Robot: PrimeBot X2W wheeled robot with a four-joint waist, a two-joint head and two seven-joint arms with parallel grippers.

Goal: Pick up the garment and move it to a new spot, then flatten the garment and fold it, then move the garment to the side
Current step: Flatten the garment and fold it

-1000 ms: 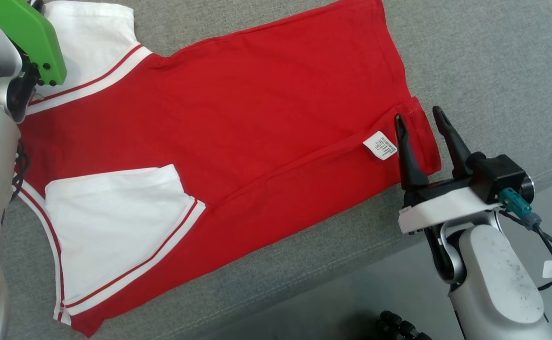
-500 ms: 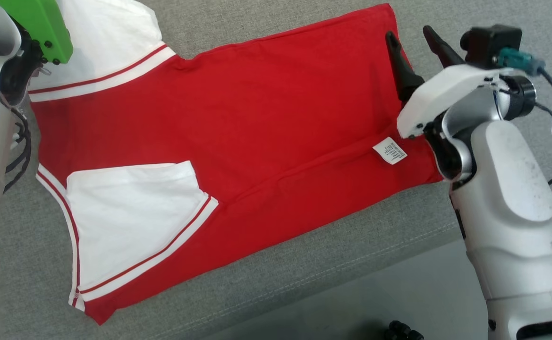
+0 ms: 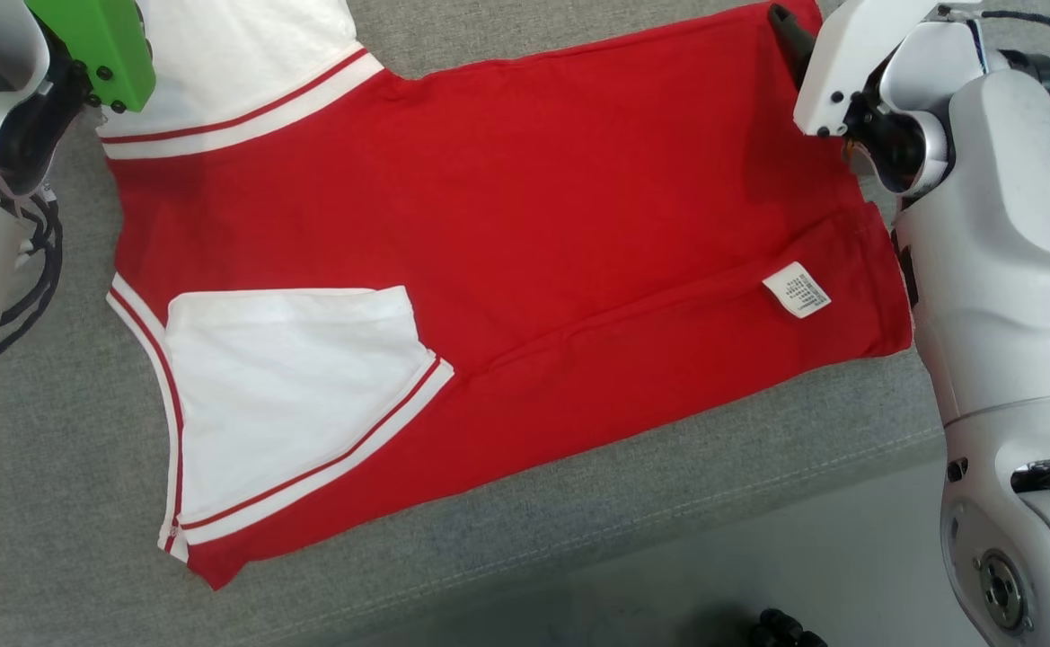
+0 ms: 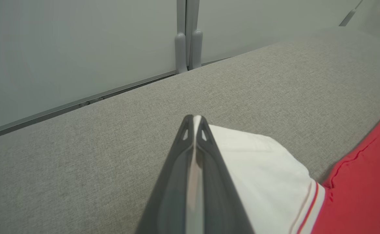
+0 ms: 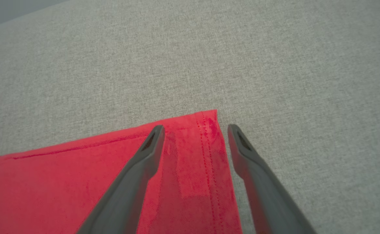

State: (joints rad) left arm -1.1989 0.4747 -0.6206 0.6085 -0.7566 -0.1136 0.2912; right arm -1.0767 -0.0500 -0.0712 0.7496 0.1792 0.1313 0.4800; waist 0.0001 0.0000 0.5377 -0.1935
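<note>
The grey woven couch cushion carries the red short-sleeved cotton shirt with white sleeves, which lies spread flat across it, hem toward the robot's right. Against a second ago, the right arm has swung from the near hem corner, beside the tag, to the far hem corner. The right end effector hangs over that corner with its fingers spread, one over the cloth and one just off its edge. That suggests the flattening is nearly done and a corner grasp for the fold is being lined up. The left end effector is pressed together just beside the far sleeve; whether it nips cloth I cannot tell.

Counted: one cushion, one shirt, two end effectors, two white sleeves, one small white care tag.
</note>
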